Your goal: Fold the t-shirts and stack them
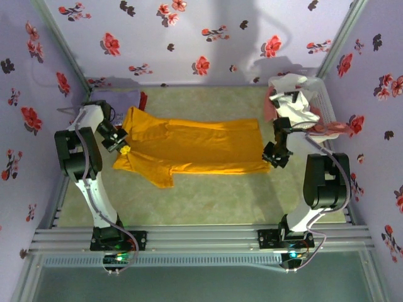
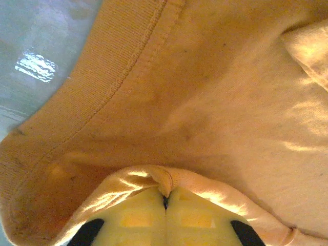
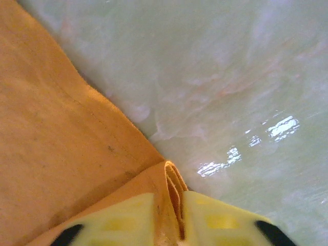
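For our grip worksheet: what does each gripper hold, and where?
Only one pinches the mustard-orange t-shirt: left gripper a fold by the collar, right gripper nothing, a folded edge at the hem end loose between its fingers.

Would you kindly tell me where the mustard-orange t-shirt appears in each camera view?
Top external: mustard-orange t-shirt spread mid-picture, between both arms.
Left wrist: across the frame, fold pinched by left gripper.
Right wrist: left half, corner loose between right gripper's fingers.
Shared landmark: the pale green table.

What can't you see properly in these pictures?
Top view: the lavender t-shirt is partly behind the left arm, its lettering too small to read.
Top view: the white t-shirt is tangled with pink cloth; how many shirts, cannot tell.
Left wrist view: the mustard-orange t-shirt runs past the picture's edges.
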Controlling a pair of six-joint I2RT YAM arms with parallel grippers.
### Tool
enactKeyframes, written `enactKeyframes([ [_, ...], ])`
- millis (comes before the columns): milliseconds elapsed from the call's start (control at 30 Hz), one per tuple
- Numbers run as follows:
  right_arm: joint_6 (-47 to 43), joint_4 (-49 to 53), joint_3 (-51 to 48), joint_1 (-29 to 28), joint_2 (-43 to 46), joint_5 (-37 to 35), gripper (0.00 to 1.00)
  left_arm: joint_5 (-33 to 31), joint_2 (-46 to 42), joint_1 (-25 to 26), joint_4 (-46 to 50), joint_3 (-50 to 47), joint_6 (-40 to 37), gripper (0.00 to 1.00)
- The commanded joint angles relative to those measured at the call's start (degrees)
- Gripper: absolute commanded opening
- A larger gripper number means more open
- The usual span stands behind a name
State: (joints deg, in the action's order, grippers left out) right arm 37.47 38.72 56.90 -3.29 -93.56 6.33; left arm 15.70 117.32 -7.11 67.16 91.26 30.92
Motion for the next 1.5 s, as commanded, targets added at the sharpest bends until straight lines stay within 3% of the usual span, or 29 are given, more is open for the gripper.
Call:
enactKeyframes([
  [0,-2.3,0.0,1.5,0.5,0.2,-1.5,0.33,0.8,0.0,-0.3,0.5,1.5,-1.2,0.16],
  [67,-2.7,0.7,1.6,0.4,1.3,-1.6,0.39,0.9,-1.0,-0.3,0.0,1.2,-1.2,0.27],
  [333,-2.1,3.9,-0.4,-0.4,8.4,-1.8,0.43,-0.7,-8.6,-0.2,-0.6,-3.0,-0.9,0.45],
  [700,1.0,6.6,-4.6,-5.1,17.0,-1.8,0.45,-1.1,-18.4,4.1,-5.6,-17.8,1.1,0.47],
  [1133,3.8,4.4,-9.7,-8.4,18.5,0.9,0.46,2.1,-15.9,14.2,-16.3,-27.4,7.0,0.47],
  [1233,3.9,3.7,-10.2,-8.5,18.2,1.2,0.46,2.1,-15.0,14.8,-16.8,-28.0,7.0,0.41],
  [1467,3.5,3.9,-9.7,-8.6,17.6,1.1,0.46,1.5,-15.2,14.8,-15.2,-25.6,6.5,0.08],
])
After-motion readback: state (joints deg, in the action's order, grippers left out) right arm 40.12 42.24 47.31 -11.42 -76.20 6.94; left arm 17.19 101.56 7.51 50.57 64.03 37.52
